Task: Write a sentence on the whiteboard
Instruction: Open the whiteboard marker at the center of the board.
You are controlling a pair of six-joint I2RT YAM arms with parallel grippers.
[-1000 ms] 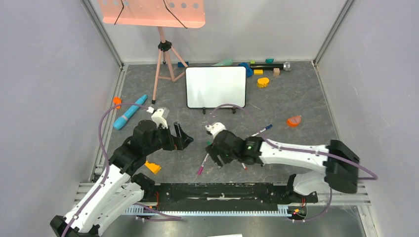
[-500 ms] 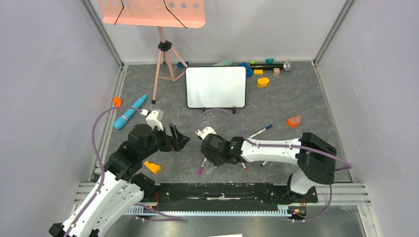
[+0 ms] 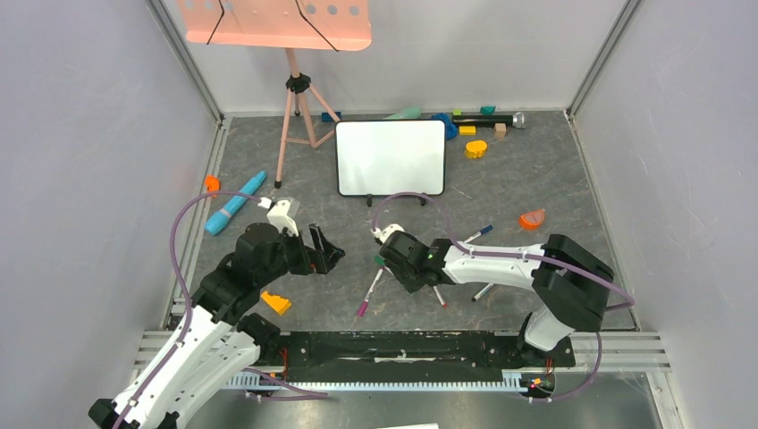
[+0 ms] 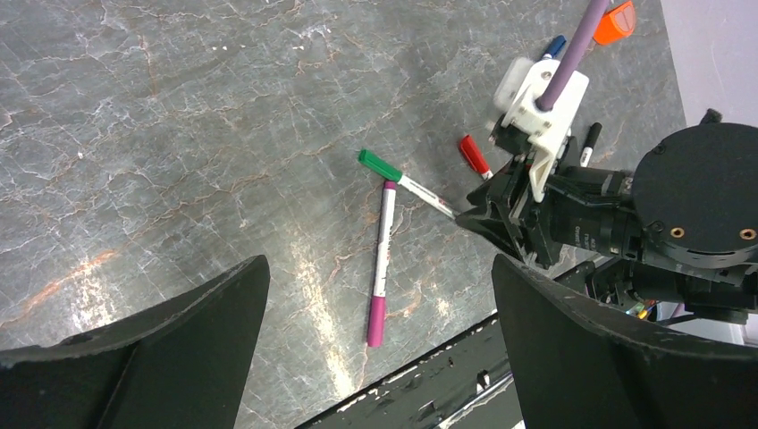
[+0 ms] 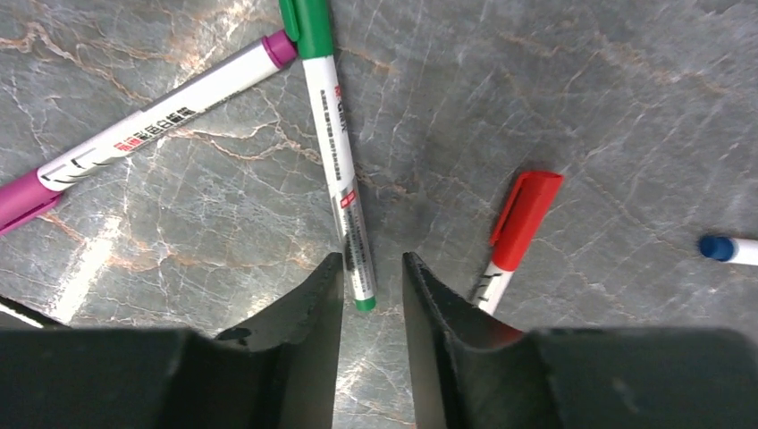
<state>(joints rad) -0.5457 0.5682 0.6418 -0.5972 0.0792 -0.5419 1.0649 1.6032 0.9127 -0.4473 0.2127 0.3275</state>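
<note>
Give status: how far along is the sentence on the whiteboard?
Done: nothing; the small glossy white whiteboard is blank. In hand: the right gripper straddles the tail of the green-capped white marker, which lies flat on the grey marbled table, jaws narrowly apart, not visibly clamped. The left gripper hangs open and empty. Left: grip, lift, uncap, write the whole sentence.

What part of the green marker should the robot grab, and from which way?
Probably best to grip the green marker on its white barrel toward the tail, coming straight down from above and squeezing across its width. It lies flat and thin on the table, and the purple marker crowds its cap end.
</note>
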